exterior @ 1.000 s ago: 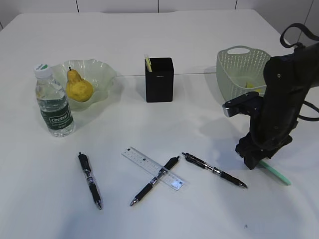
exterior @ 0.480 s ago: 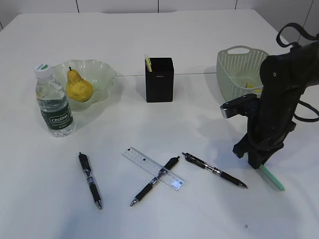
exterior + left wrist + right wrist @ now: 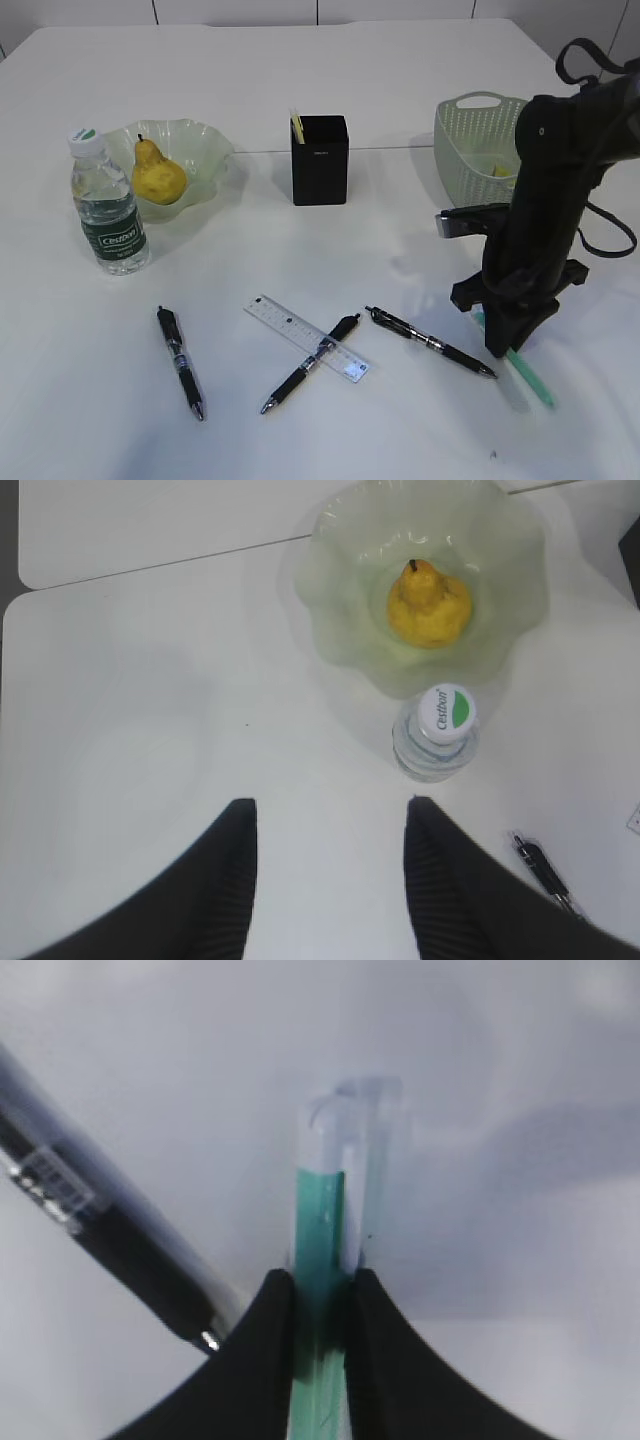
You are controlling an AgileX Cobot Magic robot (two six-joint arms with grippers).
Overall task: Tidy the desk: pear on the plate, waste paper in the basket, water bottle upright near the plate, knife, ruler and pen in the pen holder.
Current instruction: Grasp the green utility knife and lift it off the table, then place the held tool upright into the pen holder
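Note:
My right gripper (image 3: 497,343) (image 3: 322,1282) is shut on a slim green knife (image 3: 531,378) (image 3: 322,1218) low over the table at the right. A black pen (image 3: 430,342) (image 3: 100,1230) lies just to its left. Two more pens (image 3: 181,362) (image 3: 310,362) lie at the front, one across the clear ruler (image 3: 288,323). The pear (image 3: 158,178) (image 3: 428,605) sits on the green plate (image 3: 208,150) (image 3: 335,630). Beside the plate the water bottle (image 3: 110,215) (image 3: 438,725) stands upright. My left gripper (image 3: 330,810) hangs open and empty above the table.
The black pen holder (image 3: 320,160) stands at mid-table with a yellow thing sticking out of it. A pale green basket (image 3: 470,140) at the back right holds something yellow (image 3: 500,170). The right arm rises directly in front of the basket.
My right gripper has closed on the green knife. The arm has shifted a little left and turned, and the knife has moved with it. The left gripper has stayed put.

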